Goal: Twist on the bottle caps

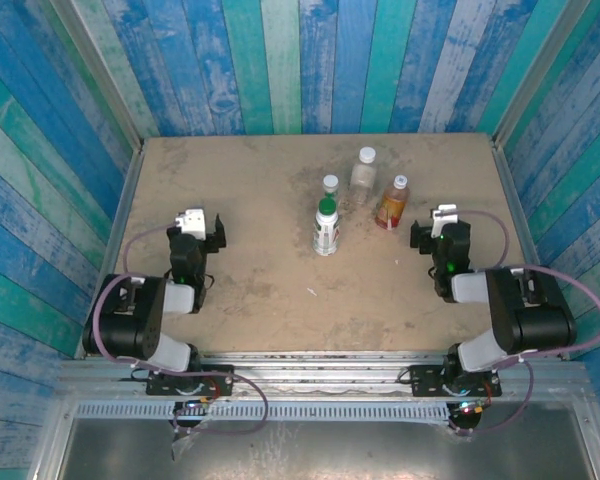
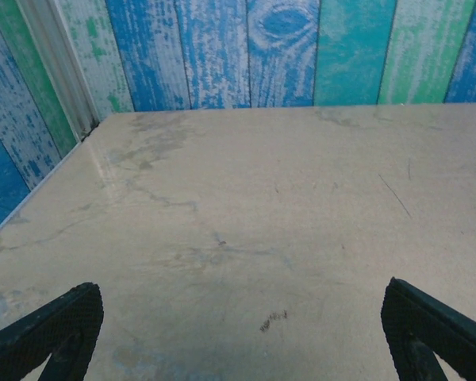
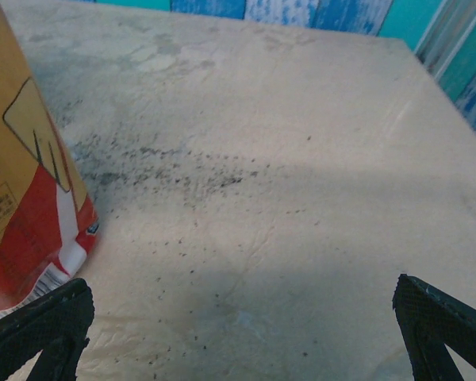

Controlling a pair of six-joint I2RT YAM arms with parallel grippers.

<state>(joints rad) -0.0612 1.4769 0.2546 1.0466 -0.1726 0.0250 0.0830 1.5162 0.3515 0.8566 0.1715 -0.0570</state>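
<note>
Four bottles stand together at the middle back of the table. The white-labelled bottle [image 1: 326, 232] carries a dark green cap [image 1: 326, 205]. Behind it is a small clear bottle [image 1: 330, 188] with a white cap. A larger clear bottle [image 1: 363, 176] and the amber-orange bottle [image 1: 391, 206] also wear white caps. My left gripper [image 1: 201, 226] is above the table at the left, open and empty [image 2: 238, 313]. My right gripper [image 1: 438, 233] stands open just right of the amber bottle [image 3: 24, 175], empty, with that bottle's label close to its left finger [image 3: 47, 321].
The tan table [image 1: 260, 290] is walled by blue-green planks at the back and both sides, with metal rails along the edges. A small white speck [image 1: 311, 292] lies on the near middle. Open tabletop stretches ahead of the left gripper.
</note>
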